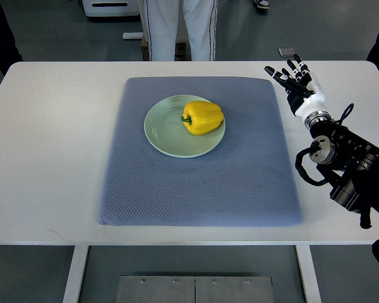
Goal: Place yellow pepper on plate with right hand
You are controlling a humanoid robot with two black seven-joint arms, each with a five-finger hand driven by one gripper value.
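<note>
A white table (57, 158) is bearing a grey mat (196, 189); on it the plate (164, 132) is holding the pepper (203, 117), so placing looks done. The right hand (295, 79) is hovering apart, fingers spread, empty.

Yellow pepper (203, 117); pale green plate (167, 140); textured grey-blue mat (196, 183)

We see our right hand (295, 77) built of black finger segments with white joint covers and a white palm shell, joined by a silver metal wrist ring (316, 117) to a bulky black forearm (357, 170). Black cables (306, 169) loop beside the forearm's round silver joint cap, with another loop near the wrist.
</note>
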